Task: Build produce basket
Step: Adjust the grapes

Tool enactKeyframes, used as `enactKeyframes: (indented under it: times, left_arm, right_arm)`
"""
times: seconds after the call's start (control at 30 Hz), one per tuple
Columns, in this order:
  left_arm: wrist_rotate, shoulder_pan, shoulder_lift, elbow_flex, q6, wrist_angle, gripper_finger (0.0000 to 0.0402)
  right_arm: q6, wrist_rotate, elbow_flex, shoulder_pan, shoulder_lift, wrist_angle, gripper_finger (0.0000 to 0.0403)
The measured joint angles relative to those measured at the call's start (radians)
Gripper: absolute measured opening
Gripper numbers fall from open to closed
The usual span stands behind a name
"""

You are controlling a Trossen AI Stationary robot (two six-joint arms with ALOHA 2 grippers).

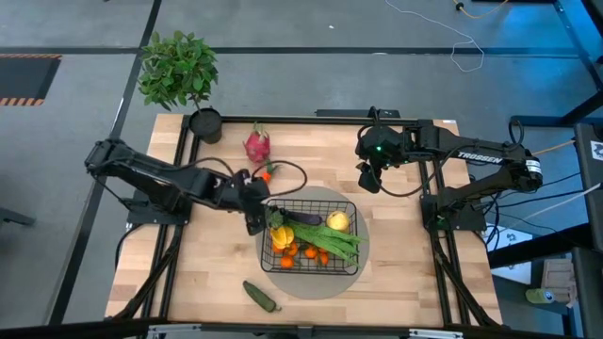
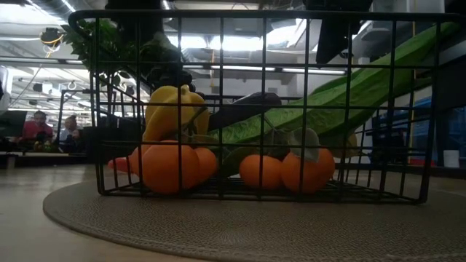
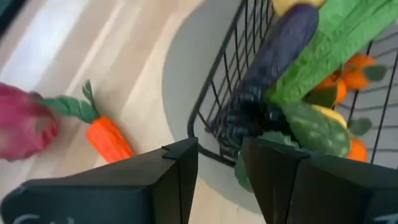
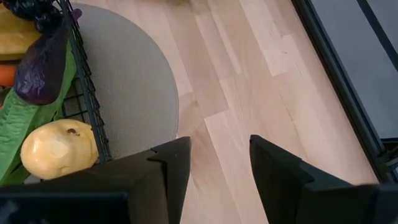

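From above, the black wire-mesh basket (image 1: pixel 312 236) sits on a flat grey round mat (image 1: pixel 353 268) near the middle of the pale wooden table (image 1: pixel 217 273). It holds a yellow pepper (image 1: pixel 281 237), small orange tangerines (image 1: pixel 291 251), long green beans (image 1: pixel 337 240), a purple eggplant (image 1: pixel 301 217) and a yellow lemon (image 1: pixel 338 221). The left gripper (image 1: pixel 255 218) hangs at the basket's rear left corner, its fingers apart with nothing between them. Its wrist camera shows dark grapes (image 3: pixel 239 118) lying just inside that corner, and the orange carrot (image 3: pixel 109 137) with green leaves on the bare wood outside.

The pink dragon fruit (image 1: pixel 257 144) stands near the potted leafy plant (image 1: pixel 179 71), and the green cucumber (image 1: pixel 261 296) lies off the mat at the front edge. The right gripper (image 1: pixel 368 179) waits behind the basket, its fingers spread over bare wood.

The table-level camera adds people (image 2: pixel 51 129) seated far behind.
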Motion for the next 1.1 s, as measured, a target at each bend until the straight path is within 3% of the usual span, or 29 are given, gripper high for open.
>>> enactKeyframes:
  times: [0.23, 0.47, 0.57, 0.83, 1.1]
  left_arm:
    - [0.095, 0.000, 0.080, -0.001, -0.002, 0.057, 0.0115]
    - [0.254, 0.000, 0.090, -0.001, 0.138, 0.322, 0.0115]
    - [0.298, -0.001, 0.082, 0.000, 0.143, 0.334, 0.0115]
    - [0.289, -0.001, 0.065, 0.000, 0.058, 0.207, 0.0115]
    - [0.184, 0.000, 0.066, -0.001, 0.004, 0.023, 0.0114]
  right_arm:
    - [-0.001, 0.000, 0.000, 0.000, 0.000, 0.002, 0.0155]
    - [-0.001, 0.000, 0.000, 0.000, 0.000, 0.008, 0.0155]
    - [-0.001, 0.000, 0.000, 0.000, 0.000, 0.007, 0.0155]
    - [-0.003, 0.000, 0.000, 0.000, 0.000, 0.002, 0.0155]
    - [-0.006, 0.000, 0.000, 0.000, 0.000, 0.001, 0.0155]
